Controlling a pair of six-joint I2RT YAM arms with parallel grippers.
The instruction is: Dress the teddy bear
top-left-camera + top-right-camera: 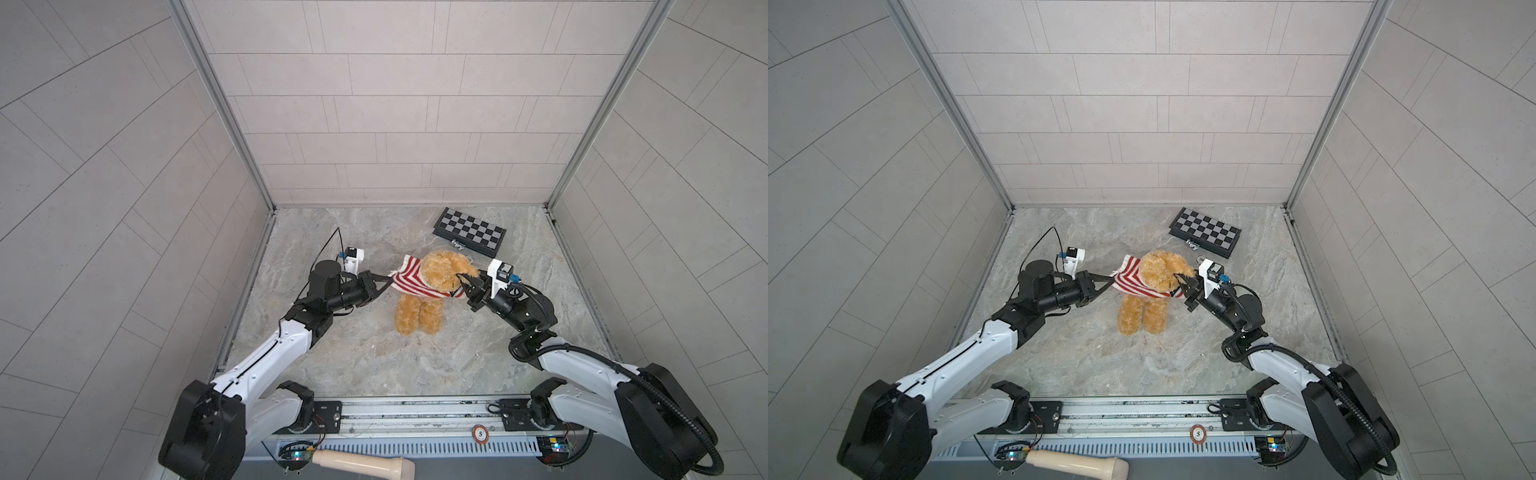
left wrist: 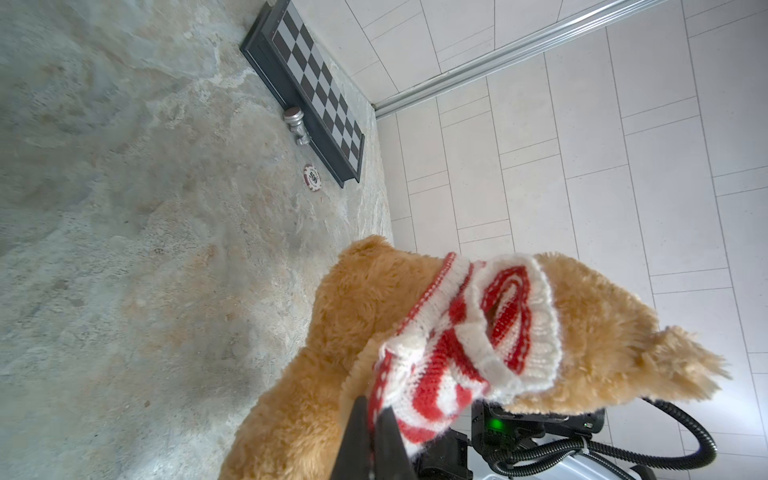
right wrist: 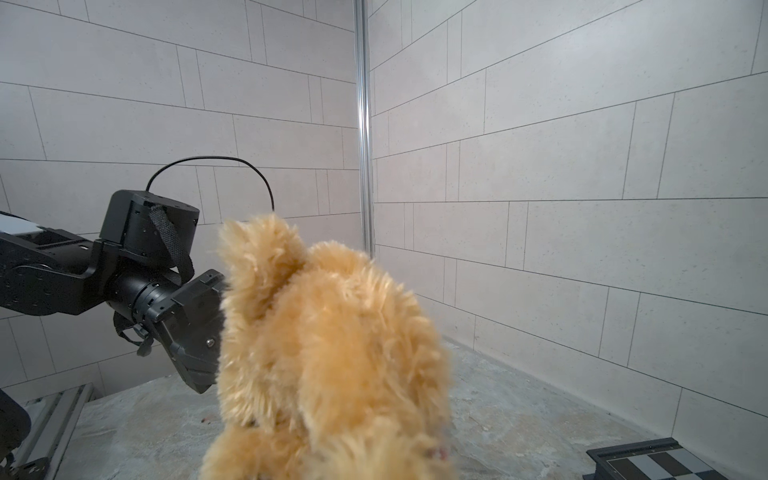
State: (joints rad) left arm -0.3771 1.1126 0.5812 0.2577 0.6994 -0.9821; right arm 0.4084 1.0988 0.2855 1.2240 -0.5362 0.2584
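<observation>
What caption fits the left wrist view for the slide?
Left gripper pinches the striped sweater bunched against the teddy bear; chessboard beyond, by the wall.

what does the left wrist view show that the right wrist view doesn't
Only the left wrist view: the striped sweater pinched in the left gripper, a poker chip and a silver chess piece beside the board. Only the right wrist view: the left arm seen from outside, partly hidden by fur. Both: the teddy bear, the chessboard and the marble table.
</observation>
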